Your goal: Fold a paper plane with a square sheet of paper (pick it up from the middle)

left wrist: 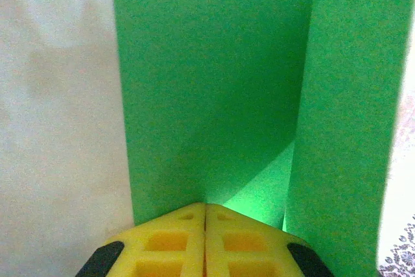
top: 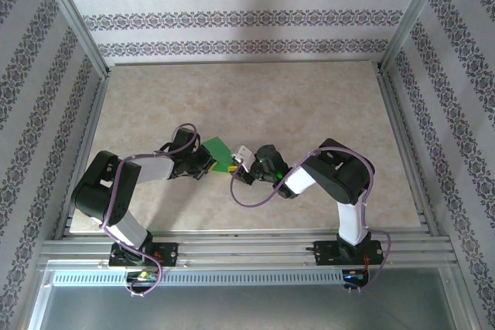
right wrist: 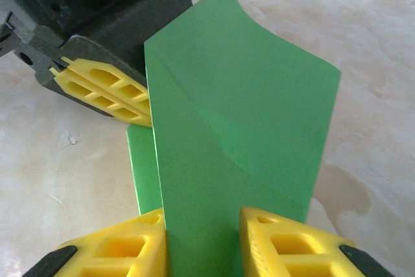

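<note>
Beige table (top: 309,106), patterned walls (top: 247,17); left fingers (left wrist: 168,241) pinch green paper (right wrist: 246,115), right fingers (right wrist: 292,244) parted around it.

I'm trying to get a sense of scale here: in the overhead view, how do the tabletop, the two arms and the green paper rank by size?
Largest: the tabletop.
Next: the left arm and right arm, which look about alike, so I won't rank them.
Smallest: the green paper.
</note>
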You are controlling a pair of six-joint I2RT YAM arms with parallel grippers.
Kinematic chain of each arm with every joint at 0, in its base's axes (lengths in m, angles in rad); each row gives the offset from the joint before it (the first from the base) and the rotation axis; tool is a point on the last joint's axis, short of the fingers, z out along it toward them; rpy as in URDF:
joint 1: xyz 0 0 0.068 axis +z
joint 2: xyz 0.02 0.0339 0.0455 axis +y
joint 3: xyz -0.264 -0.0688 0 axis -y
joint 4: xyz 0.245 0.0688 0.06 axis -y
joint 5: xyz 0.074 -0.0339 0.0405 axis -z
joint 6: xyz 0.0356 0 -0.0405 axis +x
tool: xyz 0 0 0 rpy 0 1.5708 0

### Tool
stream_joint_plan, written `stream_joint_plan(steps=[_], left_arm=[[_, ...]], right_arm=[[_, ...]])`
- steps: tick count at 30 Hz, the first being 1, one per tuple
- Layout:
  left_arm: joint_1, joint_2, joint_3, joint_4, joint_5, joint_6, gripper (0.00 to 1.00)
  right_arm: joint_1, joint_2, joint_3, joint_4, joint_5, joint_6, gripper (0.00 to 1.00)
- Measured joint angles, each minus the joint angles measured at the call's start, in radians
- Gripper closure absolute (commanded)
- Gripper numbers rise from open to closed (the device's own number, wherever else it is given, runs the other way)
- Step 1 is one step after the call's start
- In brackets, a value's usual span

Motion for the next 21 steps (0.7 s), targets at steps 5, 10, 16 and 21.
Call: stream_joint_plan(steps=[5, 10, 16, 21], left_arm=[[0.000, 0.000, 0.001, -0.003, 0.000, 0.000, 0.91], [0.000, 0.000, 0.001, -0.003, 0.000, 0.000, 0.91], [0.000, 0.000, 0.001, -0.003, 0.000, 0.000, 0.91], [0.000, -0.003, 0.001, -0.008, -0.001, 0.000, 0.91]], right_arm=[[0.006, -0.026, 0.000, -0.010, 0.019, -0.001, 0.65], [0.013, -0.037, 0.000, -0.017, 0.037, -0.007, 0.71], [0.013, -0.036, 0.000, -0.030, 0.039, -0.008, 0.78], [0.013, -0.034, 0.000, -0.035, 0.039, -0.006, 0.84]])
